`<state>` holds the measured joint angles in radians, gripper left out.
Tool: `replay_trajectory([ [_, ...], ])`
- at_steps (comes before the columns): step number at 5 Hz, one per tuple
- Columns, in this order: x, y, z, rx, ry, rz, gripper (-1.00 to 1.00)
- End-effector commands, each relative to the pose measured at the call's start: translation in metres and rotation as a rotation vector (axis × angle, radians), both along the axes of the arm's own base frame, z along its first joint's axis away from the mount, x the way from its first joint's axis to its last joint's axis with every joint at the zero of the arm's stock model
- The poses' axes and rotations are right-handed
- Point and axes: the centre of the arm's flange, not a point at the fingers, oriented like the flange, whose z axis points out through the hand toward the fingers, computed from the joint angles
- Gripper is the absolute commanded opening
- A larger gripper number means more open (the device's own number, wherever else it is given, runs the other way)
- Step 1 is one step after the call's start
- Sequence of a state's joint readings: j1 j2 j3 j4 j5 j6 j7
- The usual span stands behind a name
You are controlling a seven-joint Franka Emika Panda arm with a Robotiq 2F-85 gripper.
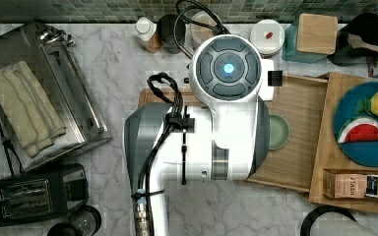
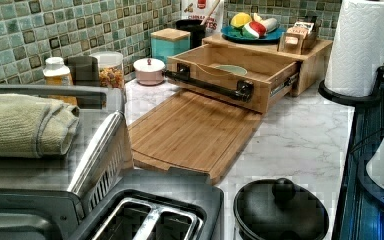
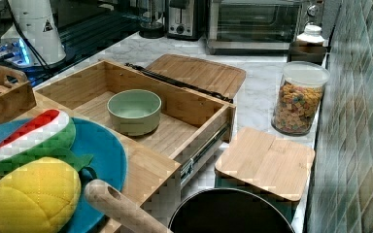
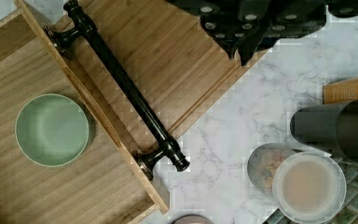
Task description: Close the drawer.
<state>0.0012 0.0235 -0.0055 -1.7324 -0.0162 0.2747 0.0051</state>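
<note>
Drawer (image 3: 126, 97) fully pulled out, arm (image 1: 197, 142) high above it, nothing touching the front yet.

Approach step, I'd say: gripper (image 4: 249, 32) hangs over the cutting board (image 2: 190, 130), apart from the handle (image 4: 121, 84); can't tell if the fingers are apart or together. In the left view, near to far: board at 6 o'clock, drawer front and black bar at 12, green bowl (image 3: 134, 110) inside, housing under the fruit tray (image 2: 260, 42) beyond at 1. Bar's long axis runs across the front; the front faces the board. Next move probably calls for dropping beside the bar and pushing toward the housing.
</note>
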Motion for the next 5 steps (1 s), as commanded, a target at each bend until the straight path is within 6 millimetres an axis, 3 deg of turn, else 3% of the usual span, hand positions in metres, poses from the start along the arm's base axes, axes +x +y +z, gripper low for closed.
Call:
replay_trajectory([
  [1,0.000,0.001,0.000,0.000,0.000,0.001,-1.00],
  [2,0.000,0.001,-0.025,-0.006,-0.027,0.154,-1.00],
  [3,0.004,0.023,-0.054,-0.078,-0.049,0.257,-1.00],
  [5,0.013,0.048,-0.095,-0.107,-0.005,0.336,-1.00],
])
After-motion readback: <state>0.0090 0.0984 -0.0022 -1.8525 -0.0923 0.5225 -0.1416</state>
